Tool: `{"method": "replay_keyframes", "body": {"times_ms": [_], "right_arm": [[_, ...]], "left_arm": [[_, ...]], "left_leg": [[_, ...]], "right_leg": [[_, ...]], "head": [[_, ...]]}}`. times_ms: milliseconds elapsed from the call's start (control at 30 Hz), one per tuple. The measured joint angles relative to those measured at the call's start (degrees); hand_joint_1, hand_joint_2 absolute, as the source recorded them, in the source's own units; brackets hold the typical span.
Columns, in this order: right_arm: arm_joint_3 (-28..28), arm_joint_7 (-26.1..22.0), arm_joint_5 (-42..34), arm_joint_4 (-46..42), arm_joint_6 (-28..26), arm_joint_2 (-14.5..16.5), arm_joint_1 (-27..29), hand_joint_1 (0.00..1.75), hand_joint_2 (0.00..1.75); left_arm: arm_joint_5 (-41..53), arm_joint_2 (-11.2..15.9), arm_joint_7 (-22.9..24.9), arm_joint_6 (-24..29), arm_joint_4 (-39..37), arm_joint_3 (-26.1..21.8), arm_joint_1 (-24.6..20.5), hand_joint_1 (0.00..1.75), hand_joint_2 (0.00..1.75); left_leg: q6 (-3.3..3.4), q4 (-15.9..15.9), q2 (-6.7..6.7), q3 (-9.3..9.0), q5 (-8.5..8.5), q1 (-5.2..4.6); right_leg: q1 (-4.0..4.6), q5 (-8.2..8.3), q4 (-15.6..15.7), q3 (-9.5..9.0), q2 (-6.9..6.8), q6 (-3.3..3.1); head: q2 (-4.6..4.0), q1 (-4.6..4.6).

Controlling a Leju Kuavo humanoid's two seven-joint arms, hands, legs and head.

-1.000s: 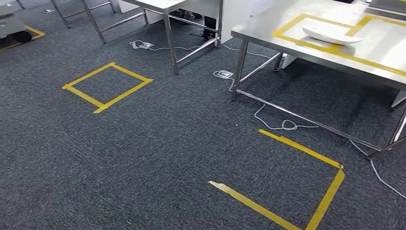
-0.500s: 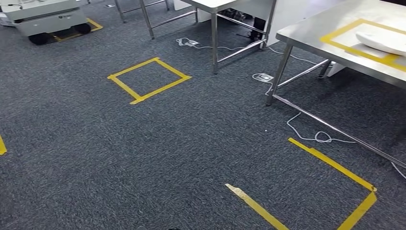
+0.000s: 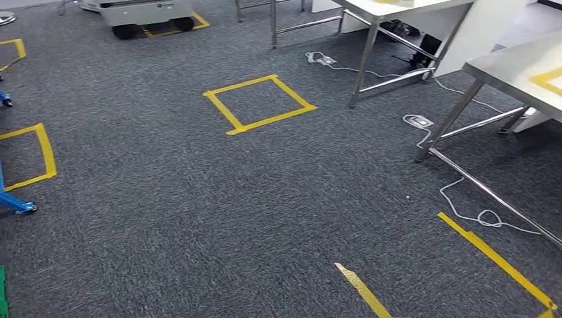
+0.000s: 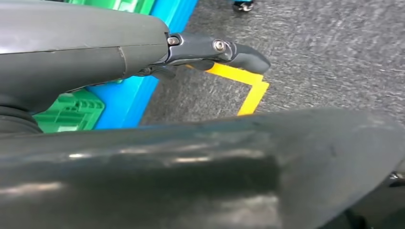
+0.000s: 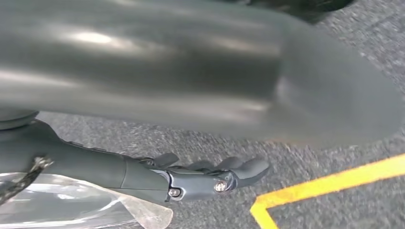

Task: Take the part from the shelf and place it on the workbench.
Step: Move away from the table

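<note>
— Any containers?

— Green crates (image 4: pixel 71 112) stand in a blue shelf (image 4: pixel 129 102), seen past the left wrist. The crate walls are ribbed. I cannot tell what is in them.

— And the part?

— I cannot tell where it lies. The crates are seen from outside, and the bit of the workbench tabletop (image 3: pixel 510 69) at the right edge of the head view carries a strip of yellow tape (image 3: pixel 547 79).

— The left hand?

— The left hand (image 4: pixel 210 50) hangs over the grey carpet floor (image 3: pixel 199 218), near the shelf. Its fingers (image 4: pixel 246 57) are stretched out almost straight, holding nothing and touching nothing. Below them a yellow tape corner (image 4: pixel 253 88) lies on the floor.

— The right one?

— The right hand (image 5: pixel 205 179) also hangs over the carpet. Its fingers (image 5: pixel 248 168) reach out loosely, a little curved, with nothing in them. A yellow tape line (image 5: pixel 329 183) runs on the floor just beyond the fingertips. By the wrist sits a clear, glossy sheet (image 5: pixel 71 205); what it is I cannot tell.

— The rest of the room?

— A yellow tape square (image 3: pixel 260 103) lies mid-floor. A white cable (image 3: pixel 464 205) curls under the workbench. A second steel table (image 3: pixel 391 8) stands behind, a wheeled cart (image 3: pixel 146 10) at the far left.
</note>
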State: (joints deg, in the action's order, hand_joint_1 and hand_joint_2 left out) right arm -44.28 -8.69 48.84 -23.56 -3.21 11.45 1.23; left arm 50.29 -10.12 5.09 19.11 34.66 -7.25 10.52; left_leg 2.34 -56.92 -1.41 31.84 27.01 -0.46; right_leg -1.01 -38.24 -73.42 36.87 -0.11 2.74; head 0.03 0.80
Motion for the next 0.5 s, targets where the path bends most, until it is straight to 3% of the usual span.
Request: {"method": "replay_keyframes", "body": {"times_ms": [33,67,133,200,267,300,367,433,500], "right_arm": [[0.13,-0.09,-0.01,0.36,-0.13,-0.21,-0.01,0.0,0.0],[0.28,-0.15,-0.03,0.62,-0.28,-0.35,-0.03,0.0,0.0],[0.64,-0.16,-0.24,0.84,-0.58,-0.51,-0.01,0.0,0.0],[0.85,0.13,-0.51,0.84,-0.71,-0.57,0.15,0.0,0.0],[0.96,0.48,-0.69,0.79,-0.71,-0.59,0.38,0.0,0.0],[1.04,0.59,-0.75,0.74,-0.73,-0.62,0.47,0.0,0.0],[1.19,0.64,-0.81,0.6,-0.86,-0.68,0.62,0.0,0.0],[1.29,0.64,-0.84,0.51,-1.03,-0.75,0.84,0.0,0.0],[1.41,0.66,-0.85,0.5,-1.12,-0.78,0.98,0.0,0.0]], "left_arm": [[-0.33,0.11,0.1,-0.02,0.04,0.34,0.14,0.0,0.0],[-0.8,0.21,0.23,-0.03,0.1,0.73,0.28,0.0,0.0],[-2.09,0.43,0.57,-0.02,0.31,1.88,0.41,0.0,0.0],[-3.29,0.69,0.89,0.04,0.6,3.22,0.4,0.0,0.0],[-3.99,0.98,1.05,0.12,0.8,4.36,0.49,0.0,0.0],[-4.22,1.12,1.09,0.15,0.87,4.83,0.56,0.0,0.0],[-4.52,1.38,1.27,0.14,1.02,5.61,0.54,0.0,0.0],[-4.93,1.65,1.59,0.11,1.2,6.52,0.25,0.0,0.0],[-5.6,1.94,2.01,0.08,1.32,7.58,0.12,0.0,0.0]], "left_leg": [[-0.02,-0.03,-0.92,-0.1,0.02,-0.05],[-0.07,-0.05,-1.76,-0.24,0.05,-0.08],[-0.38,-0.25,-3.33,-0.4,0.24,-0.16],[-0.95,-0.48,-4.67,-0.19,0.35,-0.16],[-1.61,-0.5,-5.9,0.12,0.22,0.05],[-1.9,-0.7,-5.7,0.24,0.35,0.13],[-2.48,-3.38,-3.06,1.43,2.09,0.11],[-2.99,-10.4,0.08,4.83,5.69,0.23],[-3.29,-16.43,0.85,7.89,7.52,0.51]], "right_leg": [[0.0,1.23,0.52,0.16,0.13,-0.03],[-0.04,3.38,3.26,-0.77,0.38,-0.09],[-0.28,7.45,11.41,-4.14,2.52,-0.23],[-0.41,8.44,15.65,-6.17,4.4,-0.49],[-0.24,8.26,15.97,-6.72,3.88,-1.05],[-0.21,8.37,16.12,-6.98,3.23,-1.43],[-0.26,8.54,16.49,-7.38,1.84,-2.14],[-0.11,8.31,16.59,-7.66,0.14,-2.59],[0.0,7.95,16.58,-7.91,-1.65,-2.74]], "head": [[-0.01,-0.01],[-0.01,0.0],[-0.01,-0.03],[0.0,-0.03],[0.01,-0.02],[0.0,-0.07],[-0.01,0.26],[-0.01,0.56],[-0.01,0.55]]}}
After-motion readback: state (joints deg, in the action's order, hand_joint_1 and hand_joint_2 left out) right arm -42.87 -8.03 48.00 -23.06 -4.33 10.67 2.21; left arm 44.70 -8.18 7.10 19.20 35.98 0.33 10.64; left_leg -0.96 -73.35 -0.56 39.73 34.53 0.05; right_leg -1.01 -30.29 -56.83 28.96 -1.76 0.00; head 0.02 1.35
